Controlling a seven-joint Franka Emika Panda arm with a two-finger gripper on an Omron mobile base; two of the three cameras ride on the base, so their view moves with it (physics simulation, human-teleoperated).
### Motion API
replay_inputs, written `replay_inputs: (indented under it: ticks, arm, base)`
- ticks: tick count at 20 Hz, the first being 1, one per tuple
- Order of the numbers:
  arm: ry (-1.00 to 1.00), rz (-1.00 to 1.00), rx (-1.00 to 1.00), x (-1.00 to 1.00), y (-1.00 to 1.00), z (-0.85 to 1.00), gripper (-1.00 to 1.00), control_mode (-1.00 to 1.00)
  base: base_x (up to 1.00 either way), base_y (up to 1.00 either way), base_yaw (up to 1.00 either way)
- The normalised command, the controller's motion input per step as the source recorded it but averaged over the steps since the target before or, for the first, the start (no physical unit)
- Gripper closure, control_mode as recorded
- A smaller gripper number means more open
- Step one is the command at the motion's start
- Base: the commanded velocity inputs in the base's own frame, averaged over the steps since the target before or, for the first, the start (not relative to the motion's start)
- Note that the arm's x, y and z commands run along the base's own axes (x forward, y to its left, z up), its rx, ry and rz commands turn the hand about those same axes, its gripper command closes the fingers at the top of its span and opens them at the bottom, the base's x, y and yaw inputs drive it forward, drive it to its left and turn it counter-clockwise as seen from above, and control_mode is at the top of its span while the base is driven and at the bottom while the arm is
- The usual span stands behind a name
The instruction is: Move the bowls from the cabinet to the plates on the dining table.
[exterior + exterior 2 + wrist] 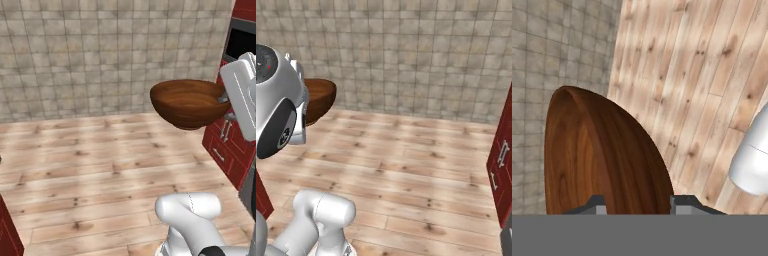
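Right now I have the dark glossy brown bowl (189, 102) up in the air, carried well above the wooden plank floor (100, 175). From the left base view it hangs just in front of the white hand, its open side facing up and slightly toward the camera, its rim reaching the hand at the right edge. Behind and below it on that side are red drawer fronts (227, 150) with small silver handles, and above them a dark opening in the red kitchen front.

From the right base view I see part of the same bowl (320, 100) poking out from behind the arm's big white and dark joint at the left. Its rounded underside is well clear of the floor. A tiled wall (406, 55) runs across the back, and another red drawer front (502, 170) stands at the right edge.

Looking along the hand, the bowl (597, 155) rises edge-on between the two fingers (597, 202), one tip on each side of its wall. The fingers (637, 207) are closed on that wall, pinching the rim, so the grip is on the bowl itself. Beyond it I see floor planks and tiled wall, with the view rolled to one side.
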Motion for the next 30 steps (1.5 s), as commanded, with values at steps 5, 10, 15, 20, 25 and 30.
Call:
replay_inputs:
  ticks: [5,10,15,20,25,30]
  arm:
    - [0.00,0.00,0.00,0.00,0.00,0.00,1.00,1.00]
    - [0.00,0.00,0.00,0.00,0.00,0.00,1.00,1.00]
    - [0.00,0.00,0.00,0.00,0.00,0.00,1.00,1.00]
    - [0.00,0.00,0.00,0.00,0.00,0.00,1.00,1.00]
    - [0.00,0.00,0.00,0.00,0.00,0.00,1.00,1.00]
    - [0.00,0.00,0.00,0.00,0.00,0.00,1.00,1.00]
  base:
    - [1.00,0.00,0.08]
    - [1.00,0.00,0.13]
    - [1.00,0.00,0.13]
    - [0.64,0.29,0.37]
    - [0.45,0.32,0.50]
    - [0.37,0.23,0.60]
